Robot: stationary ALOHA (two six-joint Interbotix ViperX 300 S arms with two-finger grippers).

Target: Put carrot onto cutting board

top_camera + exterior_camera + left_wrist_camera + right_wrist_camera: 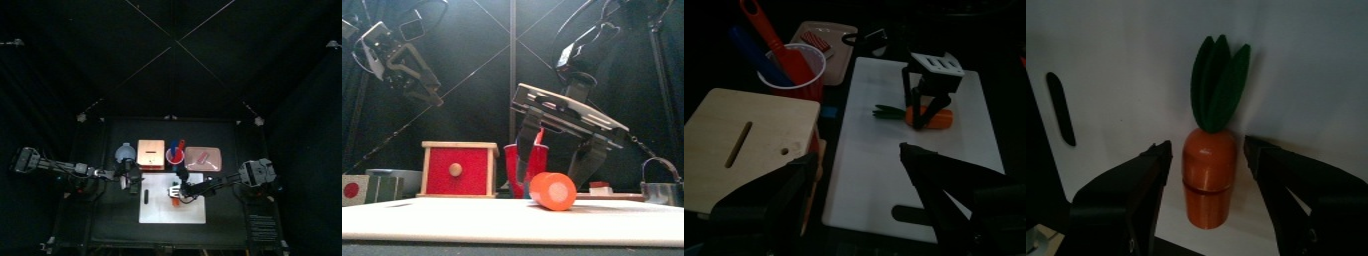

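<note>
Right claw (1197,200) stands with its jaws wide apart, one on each side of the carrot (1213,170), gripping nothing; the orange body lies flat on the white cutting board (911,170) with its green leaves pointing away from the wrist. By the look of it the placing is done and the step in hand is the release, so the claw should lift straight up and clear, keeping both jaws off the carrot's sides so it does not roll. In the front view the carrot's round end (552,190) faces the camera, and the right claw (563,150) hangs just above it. Left claw (858,190) hovers with jaws apart by the far left corner of the board, empty, beside the wooden box (744,135). A red cup (791,70) of utensils stands further off on the worktop. Whether the jaw tips touch the board cannot be told, and the top view shows the carrot only as a small speck.
</note>
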